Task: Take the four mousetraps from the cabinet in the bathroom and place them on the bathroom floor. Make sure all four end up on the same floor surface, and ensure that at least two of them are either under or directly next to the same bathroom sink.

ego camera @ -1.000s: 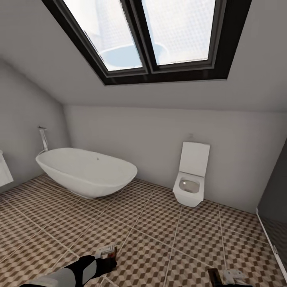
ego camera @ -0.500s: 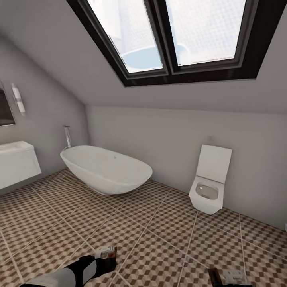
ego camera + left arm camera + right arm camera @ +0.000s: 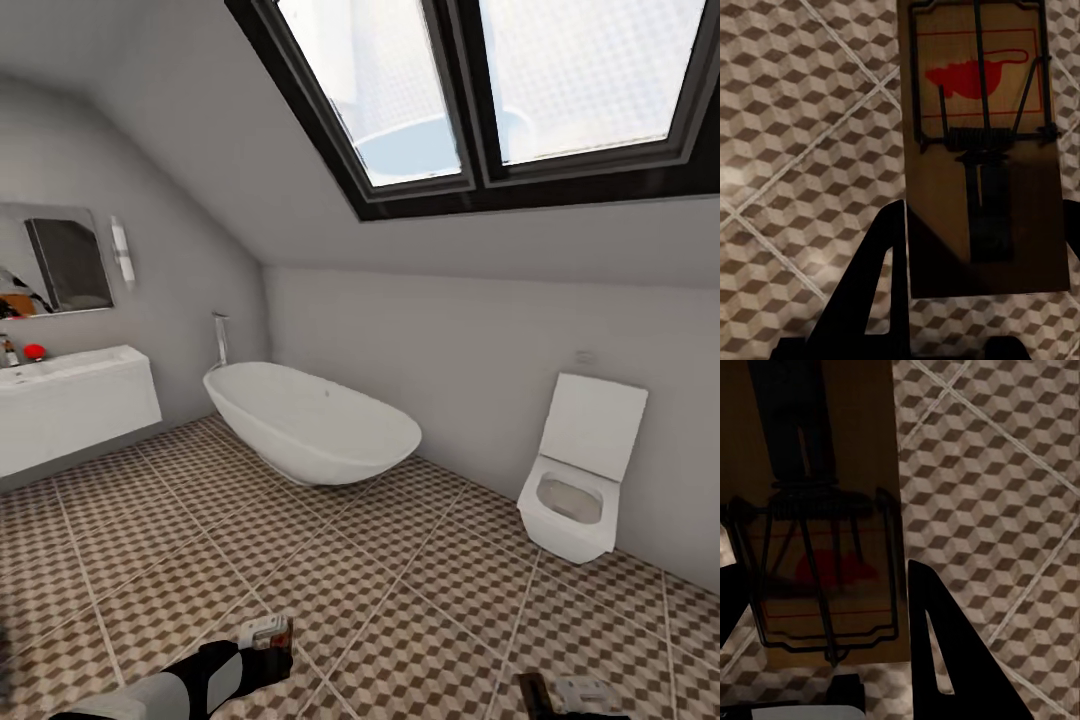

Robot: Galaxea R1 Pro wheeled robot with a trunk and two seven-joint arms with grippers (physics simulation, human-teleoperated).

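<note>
My left gripper is low at the bottom of the head view, shut on a mousetrap. In the left wrist view that mousetrap is a brown board with a red mark and wire bars, clamped between the black fingers of the left gripper. My right gripper is shut on a second mousetrap, which the right gripper holds above the bathroom floor. The bathroom sink is at the far left over its white vanity. The cabinet is out of view.
A rounded white bathtub stands at the back wall, with a tall tap behind it. A white toilet is at the right. The cube-patterned floor stretches between them. A mirror hangs above the sink, and a skylight is overhead.
The camera has panned left: bathtub and toilet slid right in the picture, and the sink and mirror came into view. Both grippers keep their places and their traps.
</note>
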